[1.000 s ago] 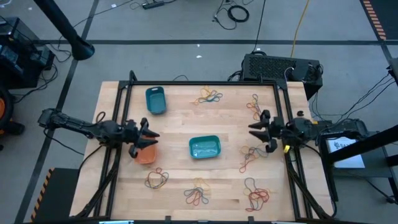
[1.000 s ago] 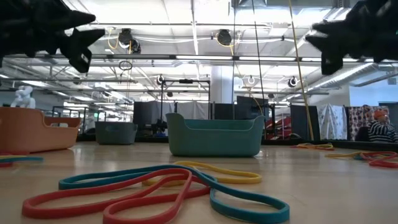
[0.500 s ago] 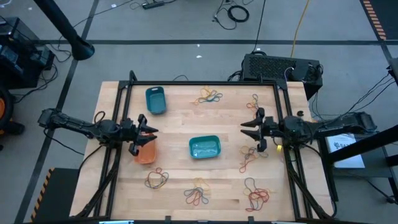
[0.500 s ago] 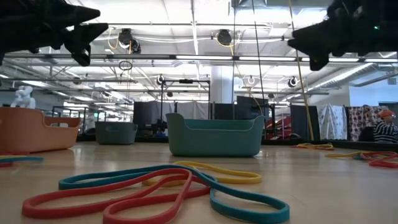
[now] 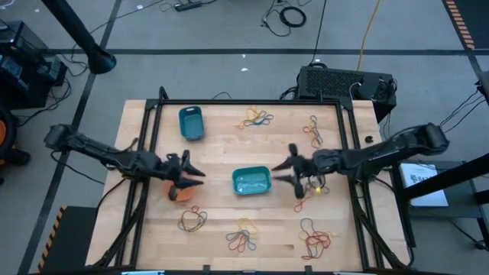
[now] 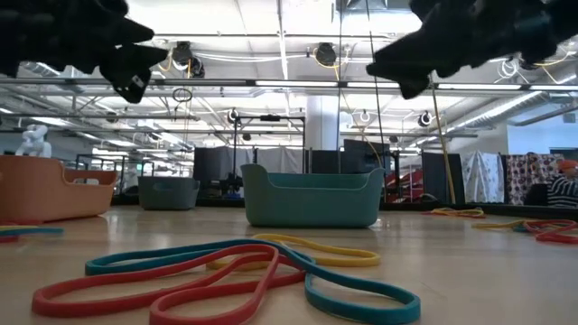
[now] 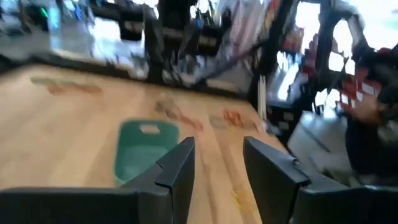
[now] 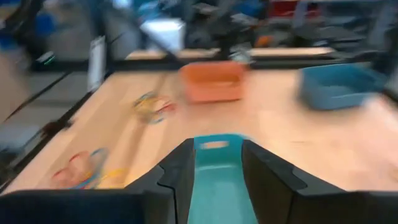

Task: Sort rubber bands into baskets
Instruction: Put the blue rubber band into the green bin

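Observation:
Three baskets stand on the wooden table: the orange basket at the left, the teal-green basket in the middle, the blue basket at the far left. Rubber bands lie in several loose piles, for instance at the far side, the near side and the near right. My left gripper is open and empty above the orange basket's right end. My right gripper is open and empty, just right of the teal-green basket. Both point at that basket.
More band piles lie near left, at the far right and under my right arm. In the low view a tangle of red, teal and yellow bands lies close to the near edge. A black box stands behind the table.
My right gripper has gone toward the table's left edge and a little nearer, from the right side up to the teal-green basket. My left gripper has gone a little toward the table's right edge, over the orange basket. Baskets and bands have stayed put.

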`<state>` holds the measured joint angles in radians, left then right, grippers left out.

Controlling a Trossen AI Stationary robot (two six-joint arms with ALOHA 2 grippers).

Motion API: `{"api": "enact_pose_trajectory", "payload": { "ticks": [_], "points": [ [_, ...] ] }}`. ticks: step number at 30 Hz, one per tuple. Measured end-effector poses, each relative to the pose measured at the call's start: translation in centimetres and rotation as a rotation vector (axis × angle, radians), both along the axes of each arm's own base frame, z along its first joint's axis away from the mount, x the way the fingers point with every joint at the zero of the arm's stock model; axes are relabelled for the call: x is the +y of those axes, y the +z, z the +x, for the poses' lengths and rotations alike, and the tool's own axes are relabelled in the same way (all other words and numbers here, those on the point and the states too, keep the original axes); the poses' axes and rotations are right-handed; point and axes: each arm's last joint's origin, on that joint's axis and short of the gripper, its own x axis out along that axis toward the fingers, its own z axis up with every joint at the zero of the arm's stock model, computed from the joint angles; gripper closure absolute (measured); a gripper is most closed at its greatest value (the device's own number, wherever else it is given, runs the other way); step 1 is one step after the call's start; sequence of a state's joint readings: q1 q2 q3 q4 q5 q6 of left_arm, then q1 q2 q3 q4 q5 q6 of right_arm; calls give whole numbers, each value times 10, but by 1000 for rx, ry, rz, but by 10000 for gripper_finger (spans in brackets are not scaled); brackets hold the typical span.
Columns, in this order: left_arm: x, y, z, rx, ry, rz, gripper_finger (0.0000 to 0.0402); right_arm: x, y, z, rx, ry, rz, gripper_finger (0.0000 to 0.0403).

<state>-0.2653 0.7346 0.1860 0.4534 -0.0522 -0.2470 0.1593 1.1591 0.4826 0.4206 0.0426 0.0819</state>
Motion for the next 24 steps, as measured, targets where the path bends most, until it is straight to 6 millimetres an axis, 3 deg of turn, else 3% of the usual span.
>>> {"api": "enact_pose_trajectory", "payload": {
  "ticks": [7,16,24],
  "points": [
    [-35,3,38,155,-116,48,258,38,5,30,65,165,-24,277],
    [-93,2,82,307,-318,96,258,89,-5,49,120,230,-1,277],
    [-127,-26,109,396,-337,188,258,135,-17,72,172,200,49,277]
  ]
}}
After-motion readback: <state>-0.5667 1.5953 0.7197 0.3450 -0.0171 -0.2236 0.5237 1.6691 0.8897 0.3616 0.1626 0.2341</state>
